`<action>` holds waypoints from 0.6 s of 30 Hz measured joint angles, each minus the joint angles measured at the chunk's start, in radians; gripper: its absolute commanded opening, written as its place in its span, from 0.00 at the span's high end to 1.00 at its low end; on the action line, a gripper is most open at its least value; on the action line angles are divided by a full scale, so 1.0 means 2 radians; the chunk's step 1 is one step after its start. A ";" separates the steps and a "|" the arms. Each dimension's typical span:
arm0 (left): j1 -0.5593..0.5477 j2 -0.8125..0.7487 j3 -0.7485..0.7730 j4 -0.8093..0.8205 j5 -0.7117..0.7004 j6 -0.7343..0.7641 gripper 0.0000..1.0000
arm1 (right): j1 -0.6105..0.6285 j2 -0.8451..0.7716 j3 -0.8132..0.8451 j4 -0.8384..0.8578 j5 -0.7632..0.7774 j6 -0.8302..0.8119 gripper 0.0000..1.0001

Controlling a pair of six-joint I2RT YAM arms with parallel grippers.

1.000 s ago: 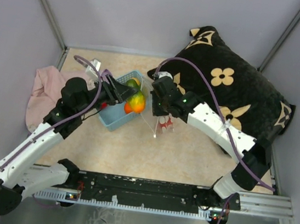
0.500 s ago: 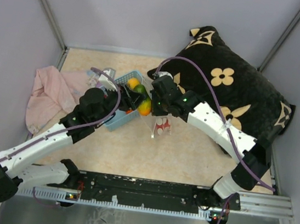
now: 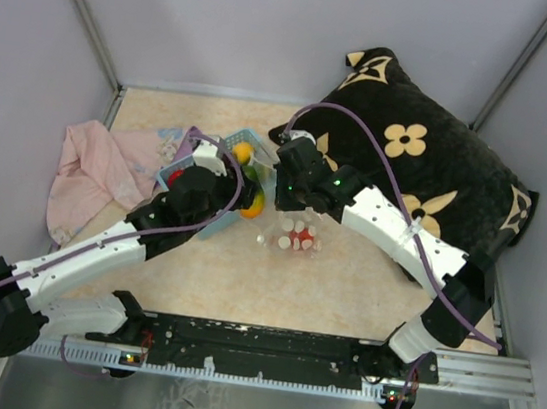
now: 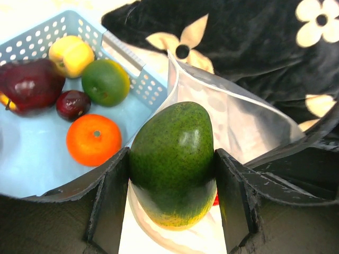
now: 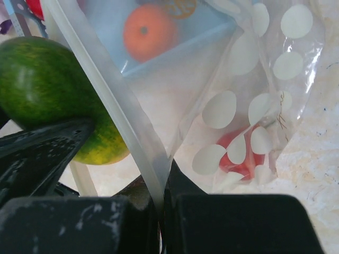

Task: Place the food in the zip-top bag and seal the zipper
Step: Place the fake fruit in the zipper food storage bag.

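my left gripper (image 4: 172,166) clamps a green fruit (image 4: 175,143) between its jaws, at the open mouth of the zip-top bag (image 4: 238,116). my right gripper (image 5: 161,203) is pressed together, pinching the zipper (image 5: 114,106) edge. a red piece (image 5: 239,153) lies inside the bag; more food (image 4: 94,139) sits in the basket (image 4: 127,53).

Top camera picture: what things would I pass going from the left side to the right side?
Pink cloth → light-blue basket → dotted zip-top bag → black flowered pillow.
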 measured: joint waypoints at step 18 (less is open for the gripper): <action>0.001 0.080 0.090 -0.103 0.031 -0.049 0.44 | -0.001 0.000 -0.022 0.031 -0.015 -0.016 1.00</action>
